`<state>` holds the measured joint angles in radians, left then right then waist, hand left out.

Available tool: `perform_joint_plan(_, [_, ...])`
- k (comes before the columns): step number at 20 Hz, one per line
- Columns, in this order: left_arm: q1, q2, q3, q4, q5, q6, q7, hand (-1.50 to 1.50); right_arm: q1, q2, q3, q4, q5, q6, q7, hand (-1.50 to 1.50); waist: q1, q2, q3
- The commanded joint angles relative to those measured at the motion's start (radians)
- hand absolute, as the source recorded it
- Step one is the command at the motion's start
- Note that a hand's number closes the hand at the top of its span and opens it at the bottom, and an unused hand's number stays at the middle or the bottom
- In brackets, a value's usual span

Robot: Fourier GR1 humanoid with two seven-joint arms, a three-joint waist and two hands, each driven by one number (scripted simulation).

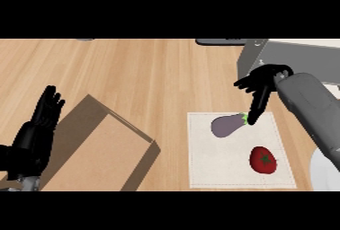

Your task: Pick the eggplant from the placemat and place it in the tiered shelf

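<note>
Bench (146,67) of pale wood carries a brown box (100,148) at the left and a white placemat (225,175) at the right. On the placemat lies the eggplant (226,125), its long axis slanting from lower left up to the green stem at the right, with a red tomato (263,159) below it. The right hand (260,83) is the nearer one; its fingers point left, only its thumb points down to the stem, and it holds nothing. The left hand (41,123) rests open at the left edge. The grey shelf (256,51) stands beyond.

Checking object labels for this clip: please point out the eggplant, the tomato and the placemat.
eggplant (225,125): head view, middle of its purple body.
tomato (262,159): head view, centre of its red skin.
placemat (219,166): head view, bare lower-left part.
</note>
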<state>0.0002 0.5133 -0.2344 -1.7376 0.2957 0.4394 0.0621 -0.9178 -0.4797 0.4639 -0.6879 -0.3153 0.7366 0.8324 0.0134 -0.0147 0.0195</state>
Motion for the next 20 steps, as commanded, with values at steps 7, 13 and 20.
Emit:
perform_joint_plan(7, [-0.077, -0.012, 0.055, 0.006, 0.012, -0.010, 0.070, 0.00, 0.066, 0.091, -0.006, 0.037, 0.099, -0.031, -0.036, -1.50, -0.008, 0.016, -0.019])
perform_joint_plan(13, [-0.037, -0.043, 0.031, -0.005, -0.001, -0.015, 0.044, 0.00, 0.117, 0.069, -0.039, 0.034, 0.155, -0.045, -0.102, -1.50, -0.005, 0.017, -0.019])
perform_joint_plan(20, [-0.060, -0.056, 0.033, 0.045, -0.013, -0.014, 0.017, 0.00, 0.143, 0.095, -0.064, -0.008, 0.179, -0.026, -0.102, -1.50, -0.009, 0.016, -0.019])
